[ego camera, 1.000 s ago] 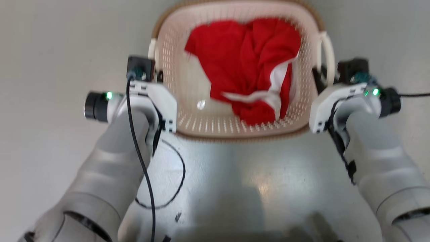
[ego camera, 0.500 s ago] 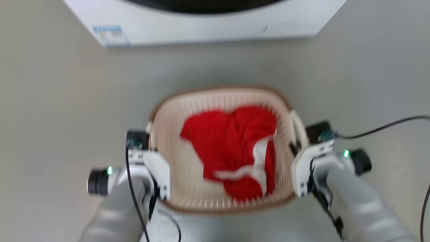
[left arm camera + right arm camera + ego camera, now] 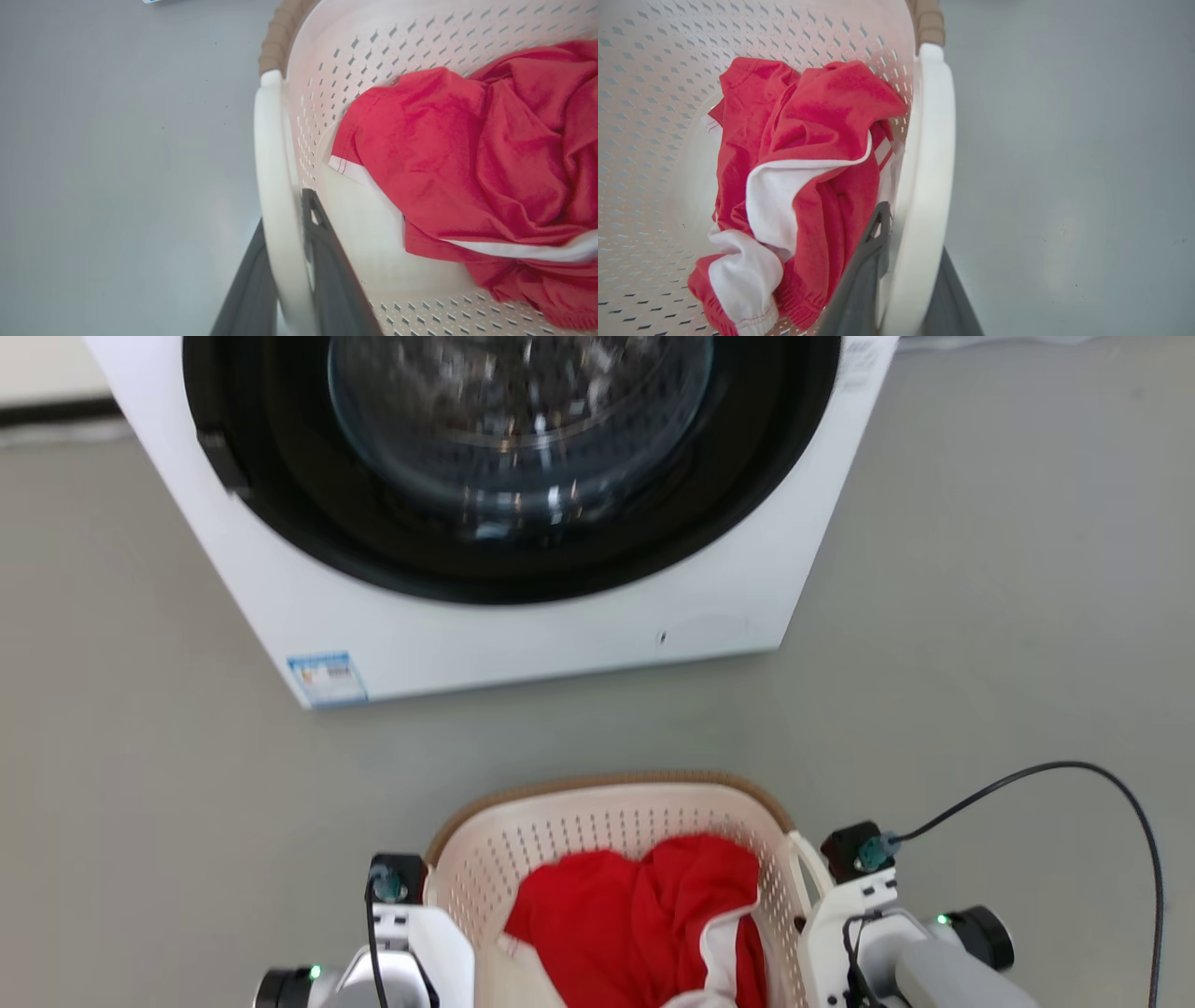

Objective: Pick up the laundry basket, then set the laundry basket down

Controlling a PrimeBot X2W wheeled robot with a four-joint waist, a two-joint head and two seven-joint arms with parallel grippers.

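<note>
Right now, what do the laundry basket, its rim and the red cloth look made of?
laundry basket: likely moulded plastic, cream, smooth slight sheen; regular holes in wall.
rim: brown woven-look band, probably plastic too.
red cloth: soft matte knit fabric, creased, white trim.

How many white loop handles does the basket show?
2 on the cream perforated plastic basket: left handle, clamped by the left gripper; right handle, clamped by the right gripper.
</note>
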